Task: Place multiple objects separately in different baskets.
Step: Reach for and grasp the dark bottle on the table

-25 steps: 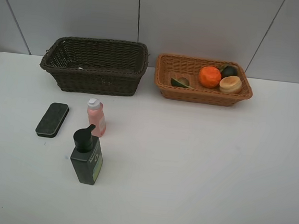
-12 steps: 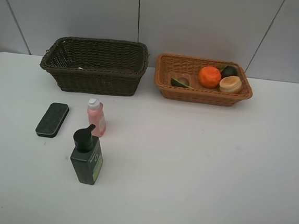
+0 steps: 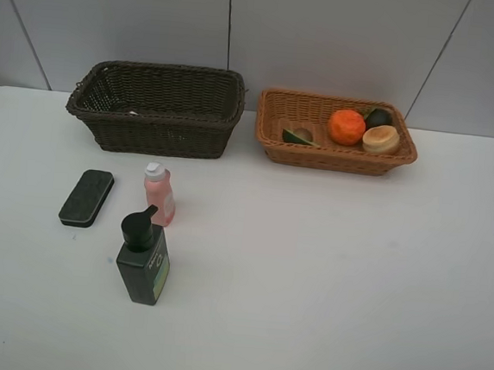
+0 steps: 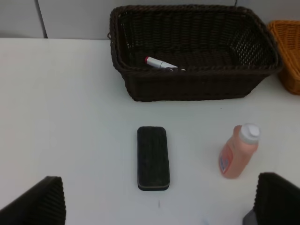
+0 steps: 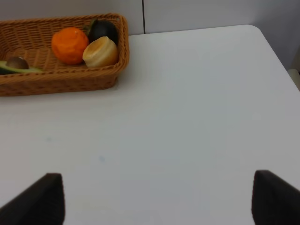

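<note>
The dark brown basket (image 3: 160, 134) (image 4: 197, 86) holds a white marker (image 4: 161, 63). In the light tan basket (image 3: 336, 158) (image 5: 56, 82) lie an orange (image 3: 346, 126) (image 5: 69, 45), a peach (image 3: 381, 139) (image 5: 100, 52), a mangosteen (image 3: 378, 118) (image 5: 104, 29) and an avocado half (image 3: 298, 136) (image 5: 16, 64). On the table in front of the dark basket are a black eraser (image 3: 87, 197) (image 4: 152, 157), a pink bottle (image 3: 159, 194) (image 4: 236, 152) and a dark-green pump bottle (image 3: 143, 258). My left gripper (image 4: 159, 206) hangs open high up, well short of the eraser. My right gripper (image 5: 157, 199) is open over bare table.
The white table (image 3: 325, 278) runs back to a grey panelled wall (image 3: 329, 36). Both baskets stand side by side at the back. Neither arm shows in the exterior high view. The table's right edge (image 5: 276, 51) shows in the right wrist view.
</note>
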{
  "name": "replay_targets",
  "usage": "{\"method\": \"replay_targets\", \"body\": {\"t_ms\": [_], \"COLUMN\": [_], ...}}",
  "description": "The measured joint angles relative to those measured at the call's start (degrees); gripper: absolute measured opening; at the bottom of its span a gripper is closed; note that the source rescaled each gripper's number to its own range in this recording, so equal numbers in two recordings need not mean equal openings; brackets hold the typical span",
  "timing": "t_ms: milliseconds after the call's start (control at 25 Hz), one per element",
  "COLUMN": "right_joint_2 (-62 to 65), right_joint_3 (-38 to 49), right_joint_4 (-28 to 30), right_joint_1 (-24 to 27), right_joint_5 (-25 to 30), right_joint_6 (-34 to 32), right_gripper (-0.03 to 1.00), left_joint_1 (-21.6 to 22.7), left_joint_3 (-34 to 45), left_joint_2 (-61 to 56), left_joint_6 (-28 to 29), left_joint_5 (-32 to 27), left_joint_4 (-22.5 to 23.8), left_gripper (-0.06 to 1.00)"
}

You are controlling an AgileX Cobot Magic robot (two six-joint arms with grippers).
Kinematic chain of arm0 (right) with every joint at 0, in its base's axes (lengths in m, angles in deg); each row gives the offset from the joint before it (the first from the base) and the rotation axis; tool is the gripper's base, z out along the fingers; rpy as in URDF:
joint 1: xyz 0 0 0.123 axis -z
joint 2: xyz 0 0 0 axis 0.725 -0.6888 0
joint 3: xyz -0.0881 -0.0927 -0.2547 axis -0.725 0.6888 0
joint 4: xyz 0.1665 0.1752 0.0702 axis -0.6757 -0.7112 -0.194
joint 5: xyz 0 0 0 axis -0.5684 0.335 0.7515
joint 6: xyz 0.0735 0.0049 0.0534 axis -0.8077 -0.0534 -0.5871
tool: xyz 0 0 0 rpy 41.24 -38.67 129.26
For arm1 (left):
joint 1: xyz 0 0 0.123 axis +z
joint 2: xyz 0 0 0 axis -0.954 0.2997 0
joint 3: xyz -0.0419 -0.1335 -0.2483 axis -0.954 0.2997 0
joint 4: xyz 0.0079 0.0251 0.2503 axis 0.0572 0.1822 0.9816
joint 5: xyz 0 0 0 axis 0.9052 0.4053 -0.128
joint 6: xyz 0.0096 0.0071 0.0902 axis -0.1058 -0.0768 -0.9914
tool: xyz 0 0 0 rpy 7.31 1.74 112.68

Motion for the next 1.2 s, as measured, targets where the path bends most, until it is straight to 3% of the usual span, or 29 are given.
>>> {"method": "replay_targets", "body": {"t_ms": [320,440,560,840,1200], "right_joint_2": [0.0,0.0,0.0,0.0,0.0], "right_joint_3": [0.0,0.0,0.0,0.0,0.0], "right_joint_4": [0.0,0.0,0.0,0.0,0.0], "right_joint_1": [0.0,0.0,0.0,0.0,0.0], "right_joint_5": [0.0,0.0,0.0,0.0,0.0], "right_joint_6": [0.0,0.0,0.0,0.0,0.0], "right_gripper": [1.00,1.00,1.00,1.00,1.00], "left_joint_1": [0.0,-1.6,-7.0,-21.8,-31.5], "left_joint_3": [-15.4,-18.5,-19.3,-19.6,-19.6], "left_joint_2": [26.2,33.3,37.6,45.3,54.1], "left_joint_6": [0.3,0.1,0.9,9.5,15.6], "left_joint_5": [-3.0,-5.4,-5.2,-3.5,0.5], "left_joint_4": [-8.1,-9.0,-7.6,-2.5,-1.8], "left_gripper": [1.00,1.00,1.00,1.00,1.00]}}
